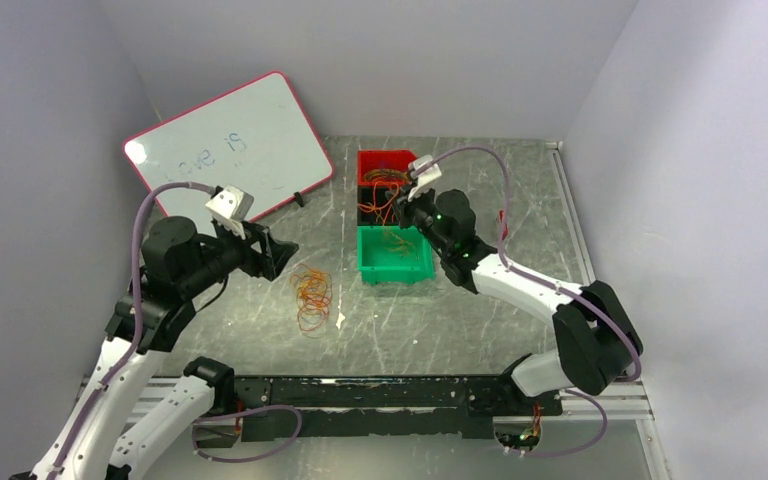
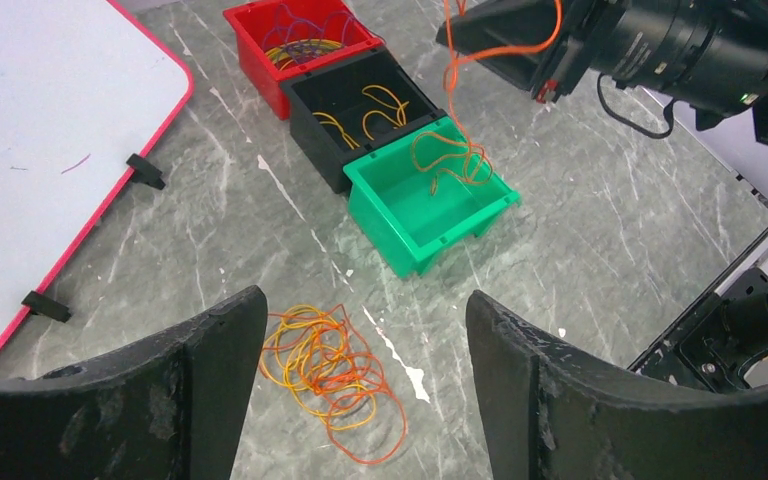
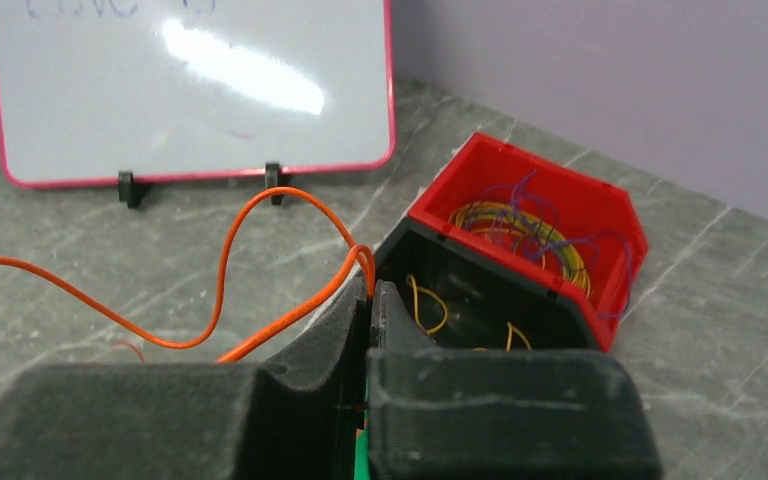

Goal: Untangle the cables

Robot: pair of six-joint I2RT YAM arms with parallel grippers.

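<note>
A small tangle of thin orange, yellow and reddish cables (image 1: 312, 297) lies on the grey table; in the left wrist view the tangle (image 2: 330, 375) sits below and between my fingers. My left gripper (image 1: 278, 256) is open and empty, hovering just left of and above the tangle. My right gripper (image 1: 401, 207) is shut on one orange cable (image 3: 285, 191), held over the bins. That cable hangs from the right gripper (image 2: 447, 38) down into the green bin (image 2: 390, 225), where its loops (image 2: 450, 160) rest.
Three bins stand in a row: red (image 1: 385, 158) at the back with yellow and purple wires, black (image 1: 368, 200) with yellow wires, green (image 1: 396, 268) nearest. A pink-framed whiteboard (image 1: 225, 140) leans at the back left. A metal rail (image 1: 570, 210) runs along the right.
</note>
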